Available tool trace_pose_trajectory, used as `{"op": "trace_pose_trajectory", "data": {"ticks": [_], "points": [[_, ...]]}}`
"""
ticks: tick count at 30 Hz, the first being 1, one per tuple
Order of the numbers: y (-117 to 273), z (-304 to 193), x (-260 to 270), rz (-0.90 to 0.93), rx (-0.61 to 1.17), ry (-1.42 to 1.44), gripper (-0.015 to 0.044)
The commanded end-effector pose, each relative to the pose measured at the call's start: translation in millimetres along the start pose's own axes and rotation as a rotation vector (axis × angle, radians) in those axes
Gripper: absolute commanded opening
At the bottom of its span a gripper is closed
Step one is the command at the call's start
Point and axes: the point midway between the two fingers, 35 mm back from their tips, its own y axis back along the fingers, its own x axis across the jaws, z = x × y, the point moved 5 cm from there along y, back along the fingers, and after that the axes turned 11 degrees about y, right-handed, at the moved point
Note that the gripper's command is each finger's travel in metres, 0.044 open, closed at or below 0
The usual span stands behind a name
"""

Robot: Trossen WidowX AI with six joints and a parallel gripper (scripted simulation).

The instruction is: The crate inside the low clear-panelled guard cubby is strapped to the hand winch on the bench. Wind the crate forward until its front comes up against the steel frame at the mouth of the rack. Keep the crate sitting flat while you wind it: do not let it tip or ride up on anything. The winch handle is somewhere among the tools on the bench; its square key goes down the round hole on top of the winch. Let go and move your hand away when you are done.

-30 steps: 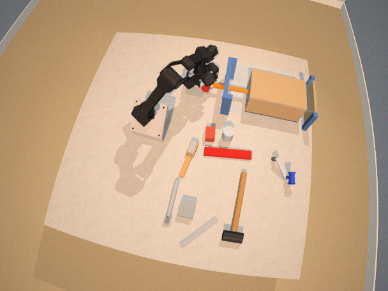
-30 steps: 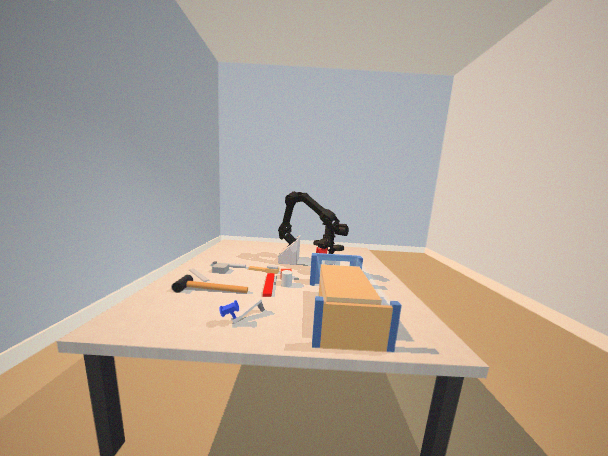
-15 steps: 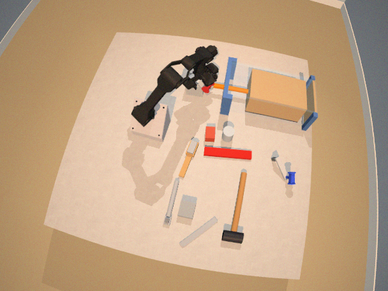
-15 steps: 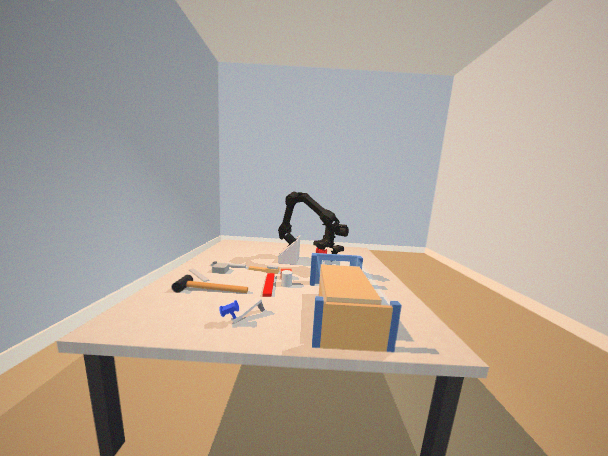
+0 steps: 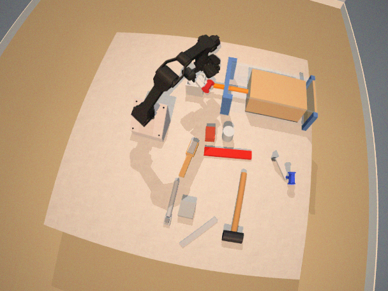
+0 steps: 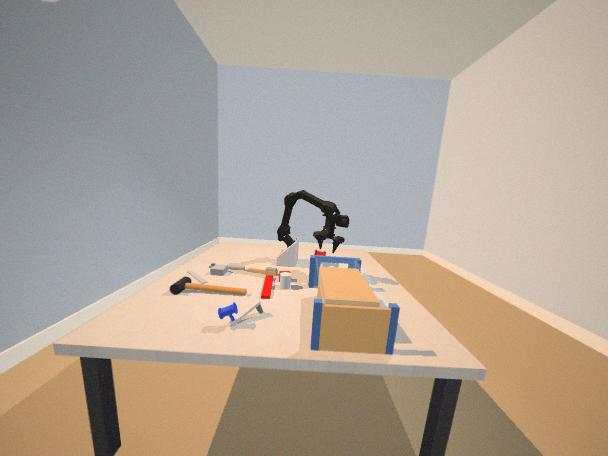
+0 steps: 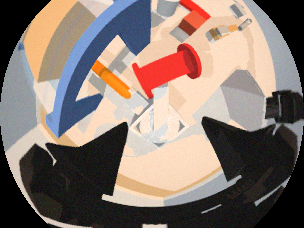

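The tan crate (image 5: 277, 87) (image 6: 347, 285) sits flat in the cubby, with a gap between its front and the blue frame (image 5: 224, 103) (image 6: 336, 259) (image 7: 62, 97). An orange strap (image 5: 237, 89) (image 7: 112, 80) runs from the crate through the frame to the pale winch (image 5: 194, 90) (image 7: 171, 125). A handle with a red grip (image 5: 208, 86) (image 6: 320, 253) (image 7: 167, 70) stands on the winch, its pale arm (image 7: 161, 102) over the winch top; its key is hidden. My gripper (image 6: 328, 250) (image 7: 166, 122) is open and empty above the winch, with the red grip beyond the fingertips in the wrist view.
A blue-knobbed crank (image 5: 291, 178) (image 6: 227, 311) lies at the right. A mallet (image 5: 238, 201), brush (image 5: 186, 163), wrench (image 5: 173, 198), grey block (image 5: 187, 207) and pale strip (image 5: 198, 231) lie nearer. A red bar (image 5: 228, 153), red block (image 5: 210, 133) and white cylinder (image 5: 228, 131) stand mid-bench.
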Motion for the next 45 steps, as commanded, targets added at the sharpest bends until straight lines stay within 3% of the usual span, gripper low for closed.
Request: {"op": "trace_pose_trajectory", "data": {"ticks": [1,8,25,45], "points": [[58.9,3.5,-6.6,0.028,0.035,-0.011,0.0440],[58.5,4.5,-5.8,0.043,0.024,-0.008,0.0440],[58.5,4.5,-5.8,0.043,0.024,-0.008,0.0000],[58.1,4.9,-5.4,0.028,0.037,-0.008,0.0000]]}}
